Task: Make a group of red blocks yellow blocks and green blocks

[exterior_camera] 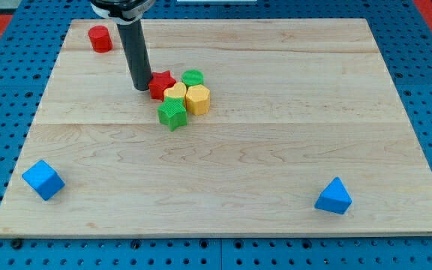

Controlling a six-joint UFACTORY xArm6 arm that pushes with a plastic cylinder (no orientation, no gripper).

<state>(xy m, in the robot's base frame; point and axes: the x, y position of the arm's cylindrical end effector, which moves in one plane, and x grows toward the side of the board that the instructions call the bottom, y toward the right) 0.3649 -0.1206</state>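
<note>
Red cylinder (100,38), up and left of the cluster of red star (160,82), yellow blocks (188,97) and green blocks (172,113), looks light and slippery; we carry no pincer, our tip (142,88) touches the star's left.

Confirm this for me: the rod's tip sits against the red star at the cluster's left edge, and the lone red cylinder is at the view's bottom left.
One detail is wrong. The camera view shows my tip beside the red star at the cluster's left edge, but the lone red cylinder is at the view's top left, not bottom left.
</note>
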